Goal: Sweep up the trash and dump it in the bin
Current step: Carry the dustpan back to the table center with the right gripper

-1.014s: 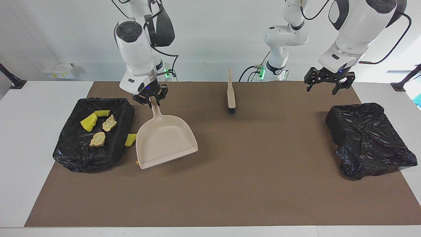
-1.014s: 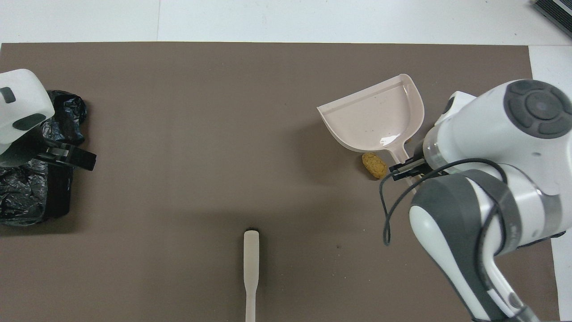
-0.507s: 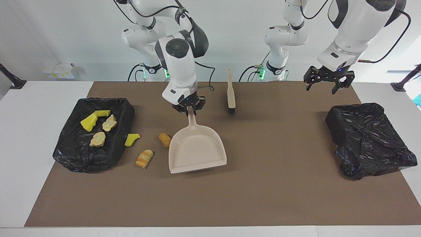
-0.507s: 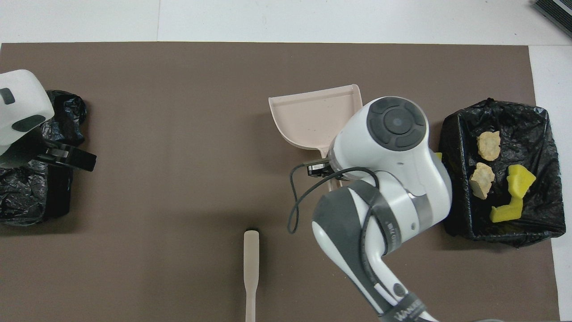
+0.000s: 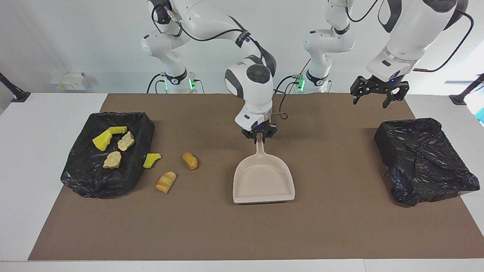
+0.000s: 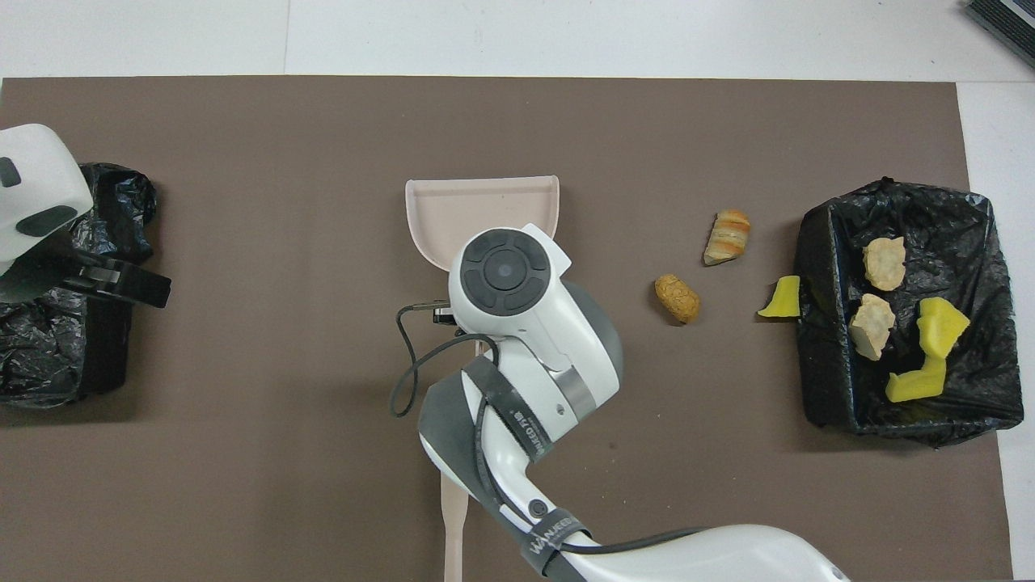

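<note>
Right now I count seven trash scraps: four lie in the black-lined bin point(image 5: 107, 153) at the left of the facing frame — two yellow sponge bits point(image 5: 102, 141) and two pale crumbly lumps point(image 5: 112, 159). Three sit on the brown mat point(image 5: 242, 234) just beside it: a yellow wedge point(image 5: 151, 159) touching the bin's wall, a striped bread piece point(image 5: 166, 182) and an orange-brown lump point(image 5: 190, 160).

My right gripper point(image 5: 259, 136) is clamped tight on the handle of the beige dustpan point(image 5: 263, 180) at frame centre, well apart from those three; the pan looks empty, mouth toward the camera, still being carried and lowered toward the mat.

One brush point(image 6: 454, 517) shows at the overhead frame's bottom, mostly hidden by the arm.

My left gripper point(image 5: 375, 99) waits, fingers spread wide, above a second black bag point(image 5: 421, 158) at the right.
</note>
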Robot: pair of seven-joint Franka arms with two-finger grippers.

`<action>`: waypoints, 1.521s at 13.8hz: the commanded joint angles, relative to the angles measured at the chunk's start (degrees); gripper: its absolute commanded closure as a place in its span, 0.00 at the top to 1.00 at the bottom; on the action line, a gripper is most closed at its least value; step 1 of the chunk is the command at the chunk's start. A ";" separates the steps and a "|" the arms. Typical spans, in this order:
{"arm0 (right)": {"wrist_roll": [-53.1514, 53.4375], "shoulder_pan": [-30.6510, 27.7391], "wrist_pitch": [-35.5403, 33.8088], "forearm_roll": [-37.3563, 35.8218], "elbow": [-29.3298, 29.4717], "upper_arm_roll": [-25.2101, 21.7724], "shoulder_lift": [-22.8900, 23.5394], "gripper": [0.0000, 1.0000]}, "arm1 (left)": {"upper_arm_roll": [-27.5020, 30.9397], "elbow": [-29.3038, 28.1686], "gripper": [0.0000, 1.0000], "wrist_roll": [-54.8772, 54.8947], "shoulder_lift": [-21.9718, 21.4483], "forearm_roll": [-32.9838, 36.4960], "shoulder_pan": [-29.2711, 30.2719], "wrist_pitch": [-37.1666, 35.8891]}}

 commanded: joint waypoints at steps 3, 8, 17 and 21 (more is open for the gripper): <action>3.06 -0.90 3.80 -0.53 3.67 -0.14 2.91 0.00 | -0.30 -1.49 1.00 -0.47 -1.35 0.04 0.72 1.25; 2.80 -1.25 7.67 0.43 0.95 -0.14 2.65 0.37 | -0.30 -1.41 1.00 -3.47 -1.26 0.13 0.72 1.25; 6.04 2.61 4.17 -0.71 0.16 -0.49 -0.33 1.00 | -0.30 -1.49 1.00 -2.58 -1.26 0.04 0.72 1.25; 9.63 7.69 3.81 -0.62 -4.23 -0.49 -4.20 1.00 | -0.30 -1.49 1.00 -3.11 -1.35 0.04 1.95 1.16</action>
